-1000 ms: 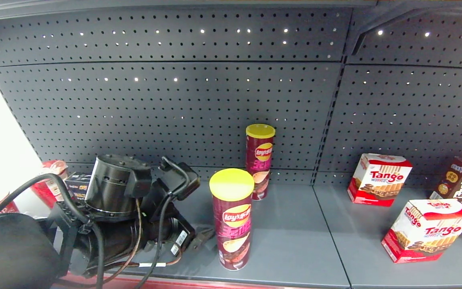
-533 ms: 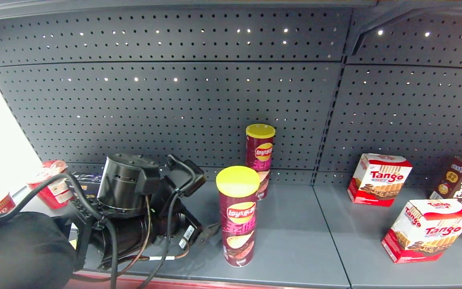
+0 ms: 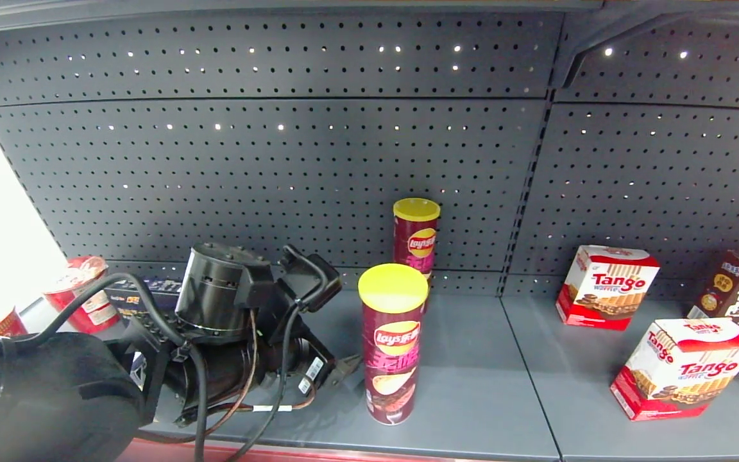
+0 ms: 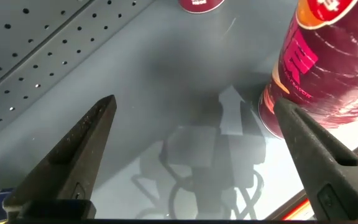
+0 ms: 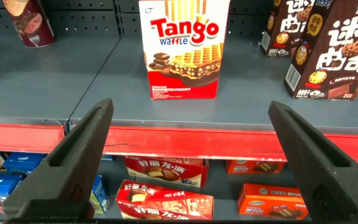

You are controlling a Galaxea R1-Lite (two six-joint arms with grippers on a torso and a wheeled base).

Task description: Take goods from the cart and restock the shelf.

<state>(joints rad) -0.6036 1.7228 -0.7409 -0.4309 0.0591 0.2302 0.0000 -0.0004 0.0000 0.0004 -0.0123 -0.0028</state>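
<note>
Left gripper [image 4: 193, 104] is lying low on the shelf [image 3: 472, 385], jaws spread wide, one finger just beside the near chip can [image 3: 394, 346], which is standing upright in front of a second can [image 3: 416, 240]. Right gripper [image 5: 191, 107] is hovering wide open at the shelf's front edge, facing a wafer box [image 5: 184, 46].

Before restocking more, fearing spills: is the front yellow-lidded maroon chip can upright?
Upright: the front yellow-lidded maroon chip can stands on its base.
</note>
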